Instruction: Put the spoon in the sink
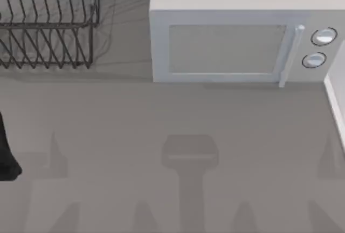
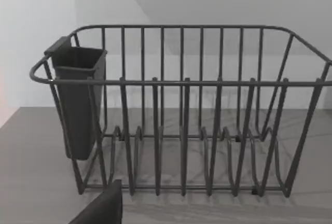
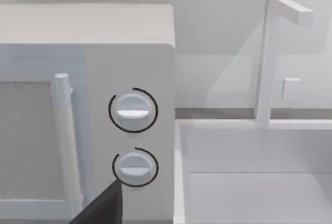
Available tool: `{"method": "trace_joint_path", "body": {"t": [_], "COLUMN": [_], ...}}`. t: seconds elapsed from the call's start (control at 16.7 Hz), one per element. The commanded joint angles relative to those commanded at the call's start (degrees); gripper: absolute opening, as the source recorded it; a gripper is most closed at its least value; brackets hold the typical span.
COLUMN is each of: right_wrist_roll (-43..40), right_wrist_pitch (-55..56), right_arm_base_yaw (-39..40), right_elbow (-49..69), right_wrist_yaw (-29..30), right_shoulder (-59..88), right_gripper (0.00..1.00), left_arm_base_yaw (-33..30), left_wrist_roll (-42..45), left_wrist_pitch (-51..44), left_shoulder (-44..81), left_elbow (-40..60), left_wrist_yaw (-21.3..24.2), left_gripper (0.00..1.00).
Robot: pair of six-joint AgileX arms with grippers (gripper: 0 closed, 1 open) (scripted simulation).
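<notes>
My left gripper (image 2: 104, 209) faces the dish rack (image 2: 181, 82) at the table's back left, my right gripper (image 3: 104, 208) faces the microwave (image 3: 129, 53) with the sink (image 3: 249, 149) just beside it, and I cannot tell whether either is open or closed.

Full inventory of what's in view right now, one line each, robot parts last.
dish rack: 1, dark grey wire, far left of counter
utensil cup: 1, dark grey, hung on one end of the rack
microwave: 1, white, far centre-right, door closed
knobs: 2, white, on the microwave front
sink: 1, white, right of microwave
faucet: 1, white, behind sink
counter: 1, grey
left arm: dark, at counter's left edge
</notes>
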State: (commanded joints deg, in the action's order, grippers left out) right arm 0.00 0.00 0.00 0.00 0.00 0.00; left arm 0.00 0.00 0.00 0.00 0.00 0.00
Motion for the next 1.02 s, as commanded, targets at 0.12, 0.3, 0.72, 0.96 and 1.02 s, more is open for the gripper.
{"method": "trace_joint_path", "body": {"t": [0.12, 0.3, 0.72, 0.96, 1.02], "right_wrist_roll": [-0.1, -3.8, -32.8, -54.6, -59.5], "right_wrist_pitch": [-0.1, -3.6, -25.6, -40.5, -43.9], "right_arm_base_yaw": [0.0, -1.7, -10.5, -16.0, -17.3], "right_elbow": [0.1, 3.0, 20.4, 31.9, 34.6], "right_wrist_yaw": [0.0, 0.2, 0.3, 0.2, 0.1], "right_shoulder": [0.1, 3.8, 32.0, 52.6, 57.1], "right_gripper": [1.0, 1.0, 1.0, 1.0, 1.0], "left_arm_base_yaw": [0.0, 0.0, 0.0, 0.0, 0.0], "left_wrist_roll": [0.0, 0.0, 0.0, 0.0, 0.0], "left_wrist_pitch": [0.0, 0.0, 0.0, 0.0, 0.0], "left_shoulder": [0.0, 0.0, 0.0, 0.0, 0.0], "left_elbow": [0.0, 0.0, 0.0, 0.0, 0.0], "left_wrist_yaw": [0.0, 0.0, 0.0, 0.0, 0.0], "left_gripper": [1.0, 1.0, 1.0, 1.0, 1.0]}}
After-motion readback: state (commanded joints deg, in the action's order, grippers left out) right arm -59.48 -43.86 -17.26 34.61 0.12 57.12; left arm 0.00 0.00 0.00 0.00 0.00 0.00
